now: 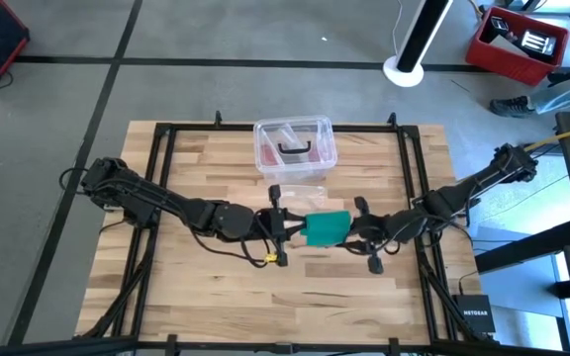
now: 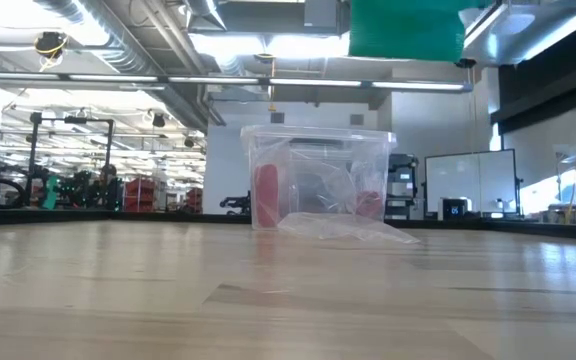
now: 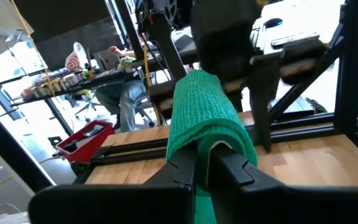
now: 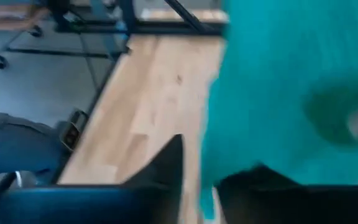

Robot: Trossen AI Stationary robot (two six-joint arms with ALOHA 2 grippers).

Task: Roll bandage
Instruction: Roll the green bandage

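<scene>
High view: bandage (image 1: 327,228) held up between both grippers mid-tabletop (image 1: 216,297), long axis running from left gripper (image 1: 283,225) to right gripper (image 1: 362,235); both equally near.

Low view: bandage off the tabletop, at top of view; clear box (image 2: 313,178) behind.

Left wrist view: fingers (image 3: 182,168) clamped on the near end, the roll extending straight ahead of them.

Right wrist view: bandage right at the fingers; can't tell whether they grip it.
</scene>
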